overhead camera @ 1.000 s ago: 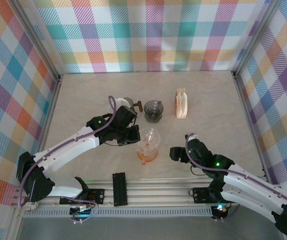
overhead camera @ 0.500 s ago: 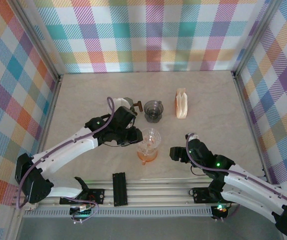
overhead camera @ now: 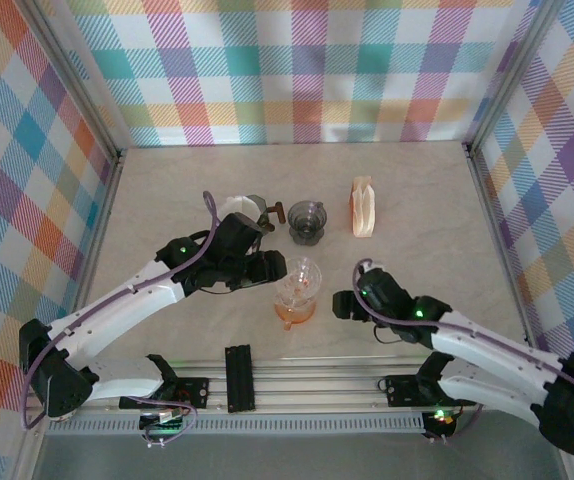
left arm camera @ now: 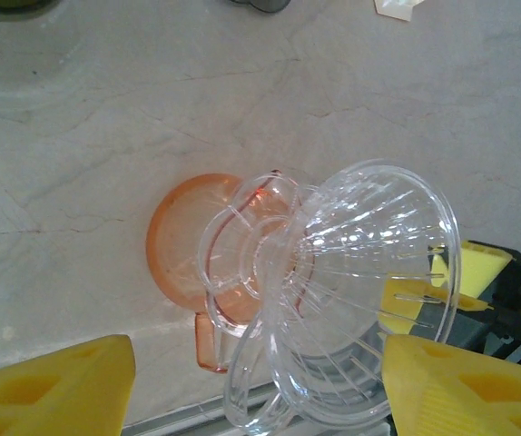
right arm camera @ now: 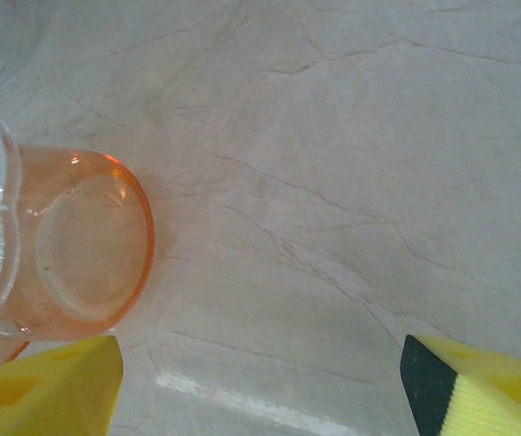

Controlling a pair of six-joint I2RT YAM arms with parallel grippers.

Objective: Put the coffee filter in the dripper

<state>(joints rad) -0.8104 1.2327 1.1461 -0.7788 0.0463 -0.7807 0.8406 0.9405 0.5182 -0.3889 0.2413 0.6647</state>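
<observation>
So, dripper [overhead camera: 298,287]: clear cone on an orange base, upright, toward the near edge of the table [overhead camera: 167,190], about midway along it.
coffee filter [overhead camera: 364,207]: pale stack standing nearer the far edge, right of the middle, well apart from the dripper.
left gripper [overhead camera: 272,270]: jaws spread wide, empty, just beside the dripper's left side.
right gripper [overhead camera: 342,306]: jaws wide apart, holding nothing, near the dripper's right side.
</observation>
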